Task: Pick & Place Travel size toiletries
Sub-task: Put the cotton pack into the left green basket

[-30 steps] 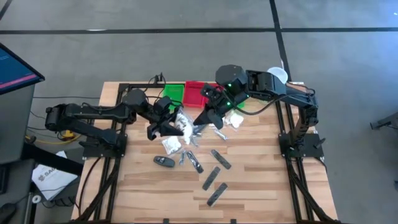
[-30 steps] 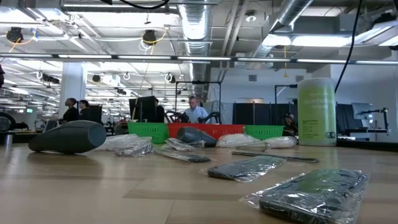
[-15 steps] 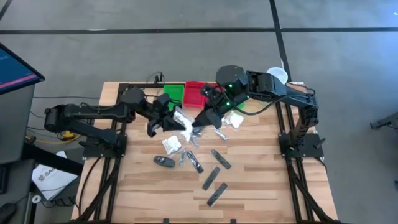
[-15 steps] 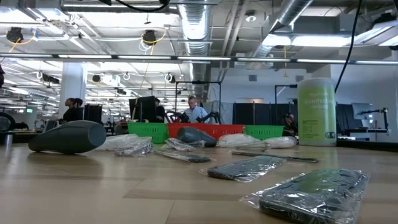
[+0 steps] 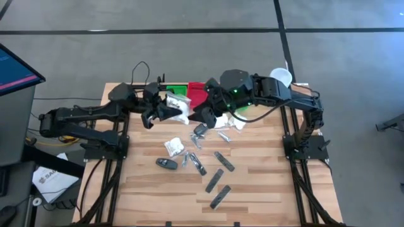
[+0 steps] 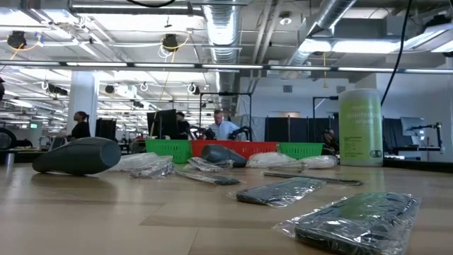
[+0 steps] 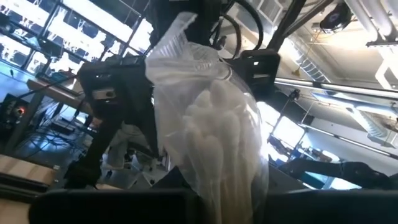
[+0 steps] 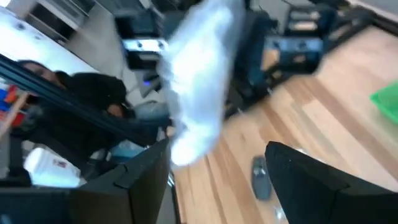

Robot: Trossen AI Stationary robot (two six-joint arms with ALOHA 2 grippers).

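Since a second ago, your left end effector [image 5: 169, 108] has swung from mid-table up toward the far edge, and it now sits just in front of the green tray [image 5: 178, 92], fingers clamped on a white soft packet [image 5: 177, 105]; the left wrist view shows that packet [image 7: 214, 134] lifted, a clear bag with pale contents. Your right end effector [image 5: 203, 115] has pulled back toward the red tray [image 5: 198, 93] and its fingers [image 8: 298, 177] now stand apart, where they were together before; a blurred white packet [image 8: 199, 87] shows just ahead of them, and you cannot tell whether it touches either finger. The cluster of packets that lay between the two arms has thinned. On the table [image 5: 265, 170] you have another white packet [image 5: 174, 147], silvery tubes [image 5: 199, 134], a black oval piece [image 5: 166, 162] and dark grey flat bars [image 5: 218, 188] toward the near side. Neither tray's contents can be made out from above or from the low view. The pale green canister [image 6: 361, 127] stands upright at the far right corner.
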